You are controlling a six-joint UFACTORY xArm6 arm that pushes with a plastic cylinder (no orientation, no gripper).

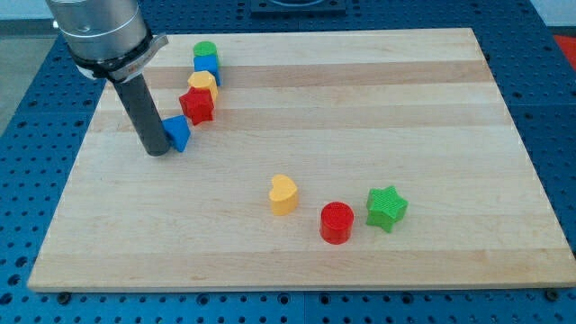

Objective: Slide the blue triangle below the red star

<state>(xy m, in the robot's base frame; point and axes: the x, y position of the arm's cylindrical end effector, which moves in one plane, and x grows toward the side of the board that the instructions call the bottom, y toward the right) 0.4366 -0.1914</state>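
Observation:
The blue triangle (178, 132) lies at the view's upper left, just below and left of the red star (197, 105), almost touching it. My tip (157, 150) rests on the board against the triangle's left side. The rod partly hides the triangle's left edge.
Above the red star runs a chain: a yellow block (203, 84), a blue block (207, 65) and a green round block (205, 49). Lower in the middle sit a yellow heart (283, 194), a red cylinder (337, 222) and a green star (387, 208). The wooden board (378, 108) ends at blue table.

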